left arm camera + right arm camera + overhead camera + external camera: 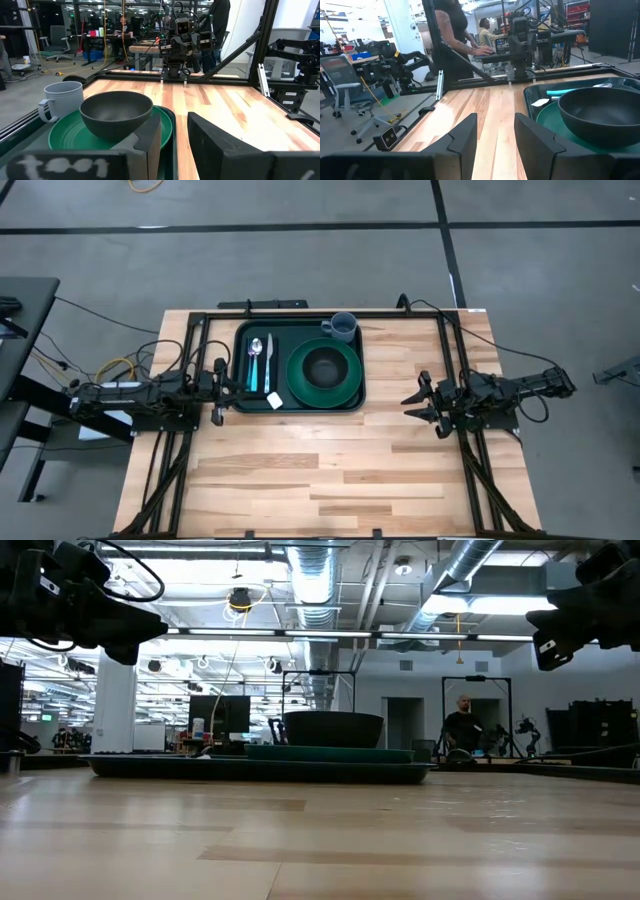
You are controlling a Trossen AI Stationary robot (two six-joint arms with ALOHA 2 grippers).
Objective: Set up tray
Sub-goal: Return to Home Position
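- From above, the tray [296, 332] is lying just ahead of the left claw [236, 386]. It is well apart from the right claw [409, 406], with bare table [330, 470] between them.
- On the tray, a dark bowl [322, 366] is sitting in a green plate [350, 370]. A black napkin [262, 385] carrying a spoon [256, 348] and a knife [268, 365] is lying on the side nearest the left claw. A mug [342, 327] is standing at a corner toward the right claw's side. To me it is reading as a finished place setting, with the cutlery laid beside the plate for easy reach.
- From table height, both claws are hanging high above the wood with the tray low between them. I'd guess they are parking clear so nothing gets knocked. A person [463, 725] is standing far behind.
- Past the left wrist, the fingers [147, 142] are showing a moderate gap and pinching nothing. The bowl and plate are sitting ahead and off to the left.
- Past the right wrist, the fingers [465, 135] are likewise parted and empty. They are pointing over bare wood, with the tray ahead and off to one side.
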